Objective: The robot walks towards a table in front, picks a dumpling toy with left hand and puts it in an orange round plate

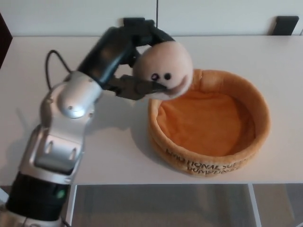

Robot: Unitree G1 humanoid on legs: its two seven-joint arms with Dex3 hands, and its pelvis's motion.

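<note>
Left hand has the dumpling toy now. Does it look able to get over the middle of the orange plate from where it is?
Probably yes. The left hand holds the dumpling toy over the orange plate's back-left rim, the plate is empty, and nothing stands between them.

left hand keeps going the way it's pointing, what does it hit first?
Probably nothing on the near side: the left hand holds the dumpling toy above the orange plush plate's left rim, pointing right. Next in line looks like the far rim, but height is unclear.

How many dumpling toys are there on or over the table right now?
1. The only dumpling toy is held up by the left robot hand, over the back-left rim of the orange plate. None shows on the table, and nothing large enough could hide another.
</note>
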